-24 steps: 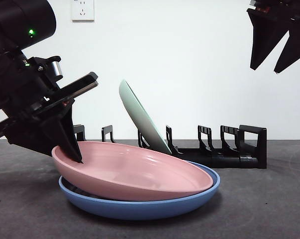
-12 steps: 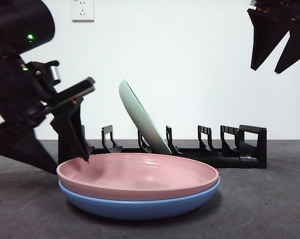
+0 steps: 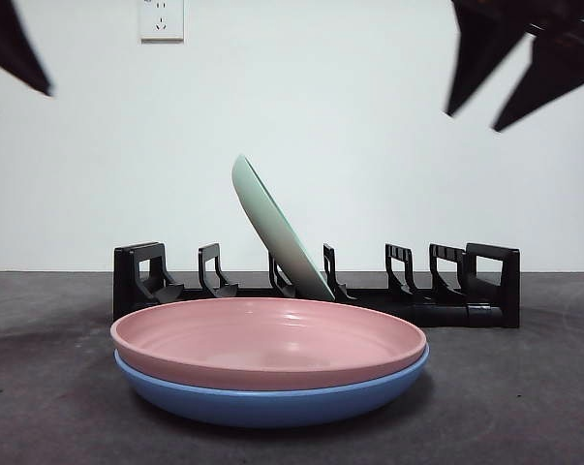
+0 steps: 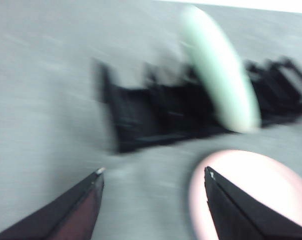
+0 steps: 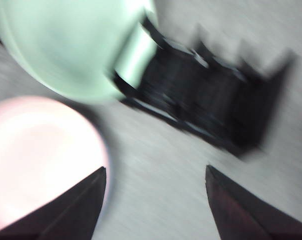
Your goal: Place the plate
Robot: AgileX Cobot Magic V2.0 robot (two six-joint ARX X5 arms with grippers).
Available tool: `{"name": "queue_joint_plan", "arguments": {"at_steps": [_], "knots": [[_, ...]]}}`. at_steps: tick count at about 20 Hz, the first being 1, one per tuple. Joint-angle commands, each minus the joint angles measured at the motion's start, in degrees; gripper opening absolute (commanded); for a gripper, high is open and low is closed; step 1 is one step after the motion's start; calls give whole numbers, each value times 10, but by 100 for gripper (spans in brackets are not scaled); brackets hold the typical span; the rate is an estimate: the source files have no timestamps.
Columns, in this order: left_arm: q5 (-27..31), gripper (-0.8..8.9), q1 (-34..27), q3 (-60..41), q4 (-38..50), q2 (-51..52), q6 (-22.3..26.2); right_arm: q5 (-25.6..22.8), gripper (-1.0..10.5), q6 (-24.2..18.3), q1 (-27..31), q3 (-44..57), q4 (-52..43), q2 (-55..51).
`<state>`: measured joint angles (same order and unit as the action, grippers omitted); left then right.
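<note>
The pink plate (image 3: 268, 341) is lying flat inside the blue plate (image 3: 272, 399) on the dark table (image 3: 524, 407), at about 6 o'clock in the front view. Behind them the black rack (image 3: 437, 291) is holding the green plate (image 3: 277, 231), which is leaning toward 11 o'clock in a middle slot. The left gripper (image 4: 153, 179) is hanging up at 10 o'clock, jaws spread and gripping nothing. The right gripper (image 5: 155, 175) is hovering at 2 o'clock, likewise spread and empty, its wrist picture blurred
</note>
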<state>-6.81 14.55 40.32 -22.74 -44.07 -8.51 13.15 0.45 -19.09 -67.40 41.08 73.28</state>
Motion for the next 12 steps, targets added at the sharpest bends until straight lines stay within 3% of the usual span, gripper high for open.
{"name": "queue_joint_plan", "arguments": {"at_steps": [1,6,12], "knots": [[13,321,-22,5,-14,24,36,37,306,56,-14,-30,-7,32],[13,320,-41,4,-35,61,33,142,306,122,-46,-180,5,168],[13,320,-41,4,-42,63,28,171,305,146,-82,-402,54,338]]}}
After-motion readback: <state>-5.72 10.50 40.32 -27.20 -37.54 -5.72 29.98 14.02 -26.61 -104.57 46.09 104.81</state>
